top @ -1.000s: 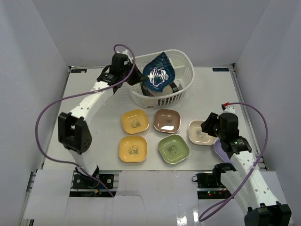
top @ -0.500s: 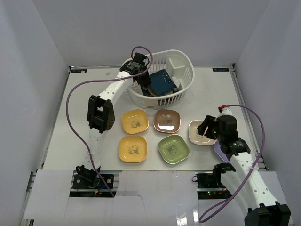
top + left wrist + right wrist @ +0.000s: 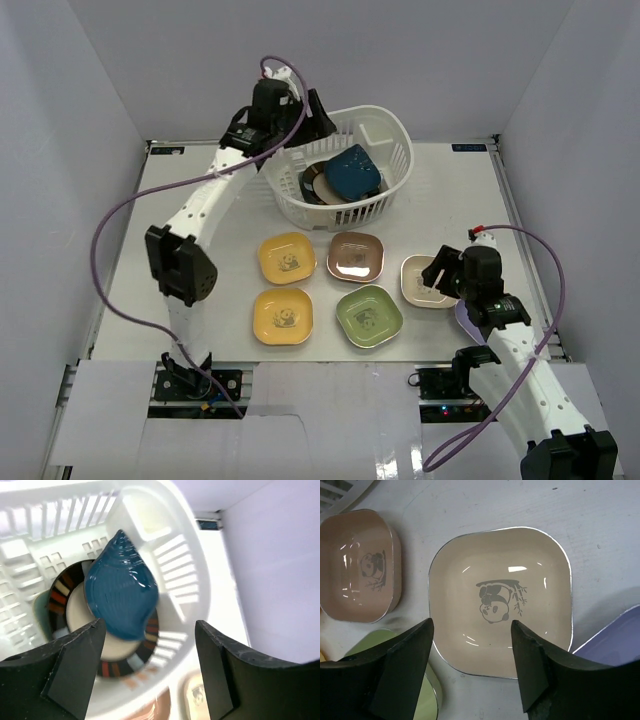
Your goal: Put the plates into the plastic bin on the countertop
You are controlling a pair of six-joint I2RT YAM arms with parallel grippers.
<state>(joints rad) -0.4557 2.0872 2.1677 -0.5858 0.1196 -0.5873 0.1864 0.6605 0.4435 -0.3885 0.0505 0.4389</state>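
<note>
The white plastic bin (image 3: 396,138) stands at the back of the countertop (image 3: 200,260). In it a blue leaf-shaped plate (image 3: 352,172) lies on a dark-rimmed round plate (image 3: 310,187). My left gripper (image 3: 313,112) hovers open and empty above the bin's left rim; its wrist view looks down on the leaf plate (image 3: 120,585) and the round plate (image 3: 122,662). My right gripper (image 3: 440,272) is open just above the cream plate (image 3: 500,605), holding nothing. On the table lie two yellow plates (image 3: 286,257) (image 3: 283,315), a brown one (image 3: 356,256) and a green one (image 3: 368,315).
A lavender plate (image 3: 468,320) lies partly under my right arm, at the right edge of the right wrist view (image 3: 615,640). White walls close in the table on three sides. The brown plate (image 3: 357,565) sits close beside the cream one.
My left gripper has opened and let go of the blue leaf plate, which has dropped flat into the bin. The left arm has swung above the bin's left rim. The right gripper has opened wider.
</note>
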